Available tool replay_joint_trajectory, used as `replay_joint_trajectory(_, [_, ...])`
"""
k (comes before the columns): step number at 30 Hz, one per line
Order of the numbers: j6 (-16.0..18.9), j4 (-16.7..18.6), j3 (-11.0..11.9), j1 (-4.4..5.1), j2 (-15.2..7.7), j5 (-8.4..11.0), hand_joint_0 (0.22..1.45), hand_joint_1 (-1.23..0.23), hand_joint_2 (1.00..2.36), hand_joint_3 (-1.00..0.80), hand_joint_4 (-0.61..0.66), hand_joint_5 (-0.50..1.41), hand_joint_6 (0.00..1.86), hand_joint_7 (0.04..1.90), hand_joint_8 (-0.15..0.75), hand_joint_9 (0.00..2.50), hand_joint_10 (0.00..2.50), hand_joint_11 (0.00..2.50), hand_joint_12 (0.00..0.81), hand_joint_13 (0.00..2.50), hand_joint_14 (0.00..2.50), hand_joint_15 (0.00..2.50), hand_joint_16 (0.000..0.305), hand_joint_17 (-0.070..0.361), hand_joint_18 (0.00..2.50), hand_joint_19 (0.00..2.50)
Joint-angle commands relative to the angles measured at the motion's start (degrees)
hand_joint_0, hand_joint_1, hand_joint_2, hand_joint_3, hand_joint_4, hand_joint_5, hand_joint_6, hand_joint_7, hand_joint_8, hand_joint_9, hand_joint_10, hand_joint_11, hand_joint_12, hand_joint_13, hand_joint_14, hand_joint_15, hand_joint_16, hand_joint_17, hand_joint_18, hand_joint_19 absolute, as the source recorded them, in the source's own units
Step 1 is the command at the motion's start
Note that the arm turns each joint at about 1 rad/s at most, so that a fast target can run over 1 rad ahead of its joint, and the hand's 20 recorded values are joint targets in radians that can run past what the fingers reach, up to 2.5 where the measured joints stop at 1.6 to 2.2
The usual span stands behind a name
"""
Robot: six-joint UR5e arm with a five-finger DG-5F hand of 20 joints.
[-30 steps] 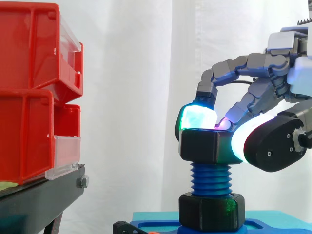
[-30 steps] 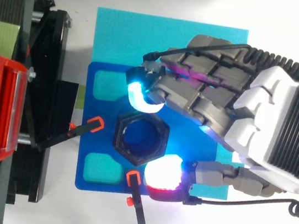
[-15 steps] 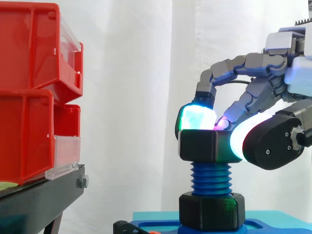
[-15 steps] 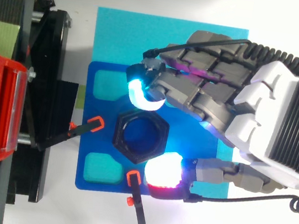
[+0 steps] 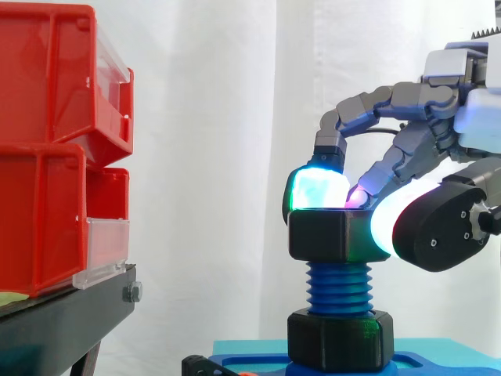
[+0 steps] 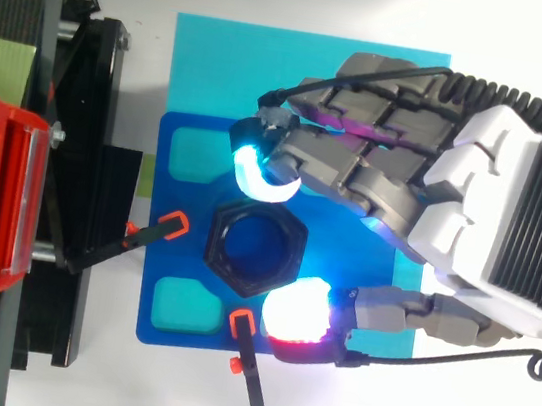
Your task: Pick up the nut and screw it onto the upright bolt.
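Black nut (image 5: 325, 235) sat atop the bolt (image 5: 339, 288), pinched in the curled hand (image 6: 395, 180) — seemingly mid-screwing, a tightening twist due next.

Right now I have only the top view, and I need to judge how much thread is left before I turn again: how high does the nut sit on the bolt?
Observer: In the side view, the nut sits at the top of the blue bolt, with several turns of thread bare beneath it.
Operator: What is below that bare thread?
Observer: A second black nut at the bolt's foot.
Operator: At what height do the pads meet the nut?
Observer: The hand has a green-glowing pad at the nut's top edge and a white-glowing pad against its side face.
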Motion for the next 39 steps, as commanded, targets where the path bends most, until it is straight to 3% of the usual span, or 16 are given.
replay_joint_trajectory(1, [0.0,0.0,-0.01,-0.16,0.02,-0.35,0.55,-0.78,1.0,0.05,-0.03,-0.07,0.84,1.3,0.33,0.95,0.0,0.0,0.345,0.79,0.0,0.0,0.05,0.112,0.78,0.07])
replay_joint_trajectory(20, [0.17,-0.26,-0.01,-0.78,0.02,-1.32,0.54,-0.76,1.01,-0.12,0.03,-0.07,0.81,1.32,0.313,0.92,0.0,0.0,0.338,0.77,0.0,0.0,0.047,0.106,0.74,0.1])
replay_joint_trajectory(25, [0.17,-0.26,-0.01,-0.78,0.02,-1.5,0.52,-0.56,1.02,-0.3,0.07,-0.05,0.68,1.43,0.281,0.88,0.0,0.03,0.303,0.71,0.0,0.03,0.04,0.09,0.66,0.17])
replay_joint_trajectory(31, [0.17,-0.26,-0.01,-0.78,0.02,-1.58,0.51,-0.49,1.01,-0.4,0.15,-0.04,0.59,1.51,0.284,0.87,0.0,0.02,0.309,0.71,0.0,0.03,0.041,0.093,0.65,0.16])
replay_joint_trajectory(39, [0.17,-0.88,-0.01,-0.95,0.02,-1.85,0.5,-0.46,1.01,-0.43,0.16,-0.04,0.55,1.5,0.286,0.87,0.0,0.02,0.313,0.7,0.0,0.02,0.042,0.094,0.65,0.17])
